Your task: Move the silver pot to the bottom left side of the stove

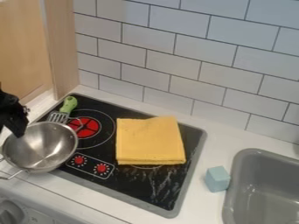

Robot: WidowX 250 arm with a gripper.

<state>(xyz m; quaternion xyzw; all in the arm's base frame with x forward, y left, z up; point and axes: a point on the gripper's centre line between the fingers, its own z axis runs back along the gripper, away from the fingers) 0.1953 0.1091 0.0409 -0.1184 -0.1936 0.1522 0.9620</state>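
- The pot point(42, 148) is at the left of the stove point(131, 186), lapping over its edge toward the counter point(201, 203); that looks near your bottom-left goal, though perhaps too far out to sit flat.
- Your gripper point(19, 130) is at the pot's upper-left rim, a sensible place to steer or lift it by the wall.
- You can't count on a grip: I cannot tell whether the gripper is clamped on the rim or loose.
- The cloth point(150, 142) lies folded to the right, out of your way.
- The spatula point(69, 104) lies behind the pot, its head close to the rim, so you could snag it.
- The pot hides its own base and the stove's corner, so you can't tell if it rests or hangs.
- The left edge cuts off your arm and a bit of the pot.
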